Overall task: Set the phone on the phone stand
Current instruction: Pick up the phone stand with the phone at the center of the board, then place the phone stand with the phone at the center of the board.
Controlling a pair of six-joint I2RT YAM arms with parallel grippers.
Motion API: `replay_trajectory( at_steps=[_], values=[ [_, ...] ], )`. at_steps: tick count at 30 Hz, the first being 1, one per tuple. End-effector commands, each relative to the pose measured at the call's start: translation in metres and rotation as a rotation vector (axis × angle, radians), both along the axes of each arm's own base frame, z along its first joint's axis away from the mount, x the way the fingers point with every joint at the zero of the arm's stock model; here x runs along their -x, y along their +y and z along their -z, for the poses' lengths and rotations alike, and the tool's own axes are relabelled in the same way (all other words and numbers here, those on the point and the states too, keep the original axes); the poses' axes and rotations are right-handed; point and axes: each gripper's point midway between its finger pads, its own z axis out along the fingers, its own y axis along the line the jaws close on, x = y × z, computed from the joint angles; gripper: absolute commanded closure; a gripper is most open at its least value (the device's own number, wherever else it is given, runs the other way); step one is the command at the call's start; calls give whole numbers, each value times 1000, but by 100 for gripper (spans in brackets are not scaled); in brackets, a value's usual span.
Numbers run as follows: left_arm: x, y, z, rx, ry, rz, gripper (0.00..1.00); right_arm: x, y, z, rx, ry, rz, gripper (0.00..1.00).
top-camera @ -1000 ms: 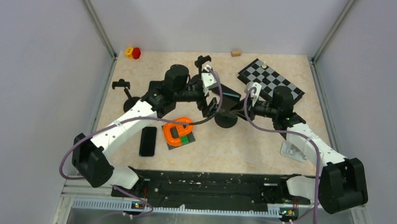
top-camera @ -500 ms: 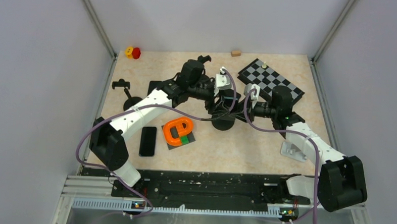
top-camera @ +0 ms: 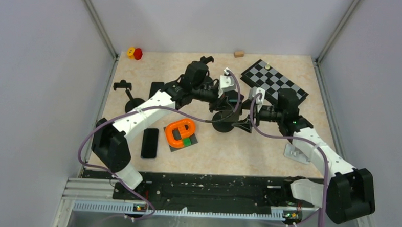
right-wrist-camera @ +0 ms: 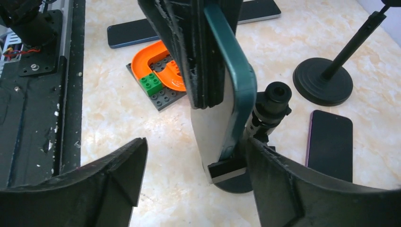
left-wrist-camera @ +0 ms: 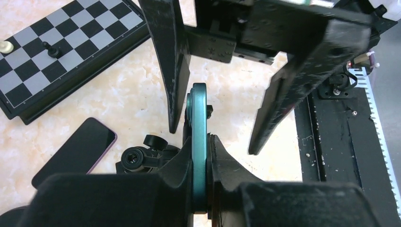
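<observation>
Teal on black: the teal phone (left-wrist-camera: 198, 142) changes hands at the phone stand (top-camera: 225, 123).
Near the front edge, left of centre, lie a black phone (top-camera: 149, 142) and an orange brick toy (top-camera: 180, 133). Mid-surface, the left fingers (left-wrist-camera: 231, 172), spread a second ago, are now clenched on the teal phone. The right fingers (right-wrist-camera: 94, 182) have released it and stand wide on either side. It stands upright with its lower end at the stand's cradle, though I cannot tell whether it is seated. Seating it likely falls to the left arm. Open room lies toward the front edge, right of centre; the chessboard (top-camera: 274, 82) crowds the far right corner.
</observation>
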Motion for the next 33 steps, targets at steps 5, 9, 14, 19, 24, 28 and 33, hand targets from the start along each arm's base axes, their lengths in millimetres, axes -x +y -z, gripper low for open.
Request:
replay_trajectory(
  at_steps=[5, 9, 14, 19, 24, 28, 33],
  values=[
    [5, 7, -23, 43, -46, -18, 100, 20, -15, -25, 34, -115, 32, 9],
    [-4, 13, -33, 58, -76, -58, 100, 28, -22, -29, 31, -151, 63, 8],
    [-25, 30, -55, 84, -105, -135, 100, 28, -29, -36, 15, -177, 101, 8],
    [-43, 52, -80, 82, -169, -217, 100, 25, -33, -37, 13, -182, 120, 8],
    [-57, 77, -103, 93, -234, -283, 100, 23, -36, -37, 15, -189, 133, 8],
    [-73, 103, -114, 99, -268, -356, 100, 23, -37, -36, 17, -186, 139, 8],
    [-103, 138, -129, 121, -310, -457, 100, 22, -38, -34, 20, -186, 142, 8]
  ],
)
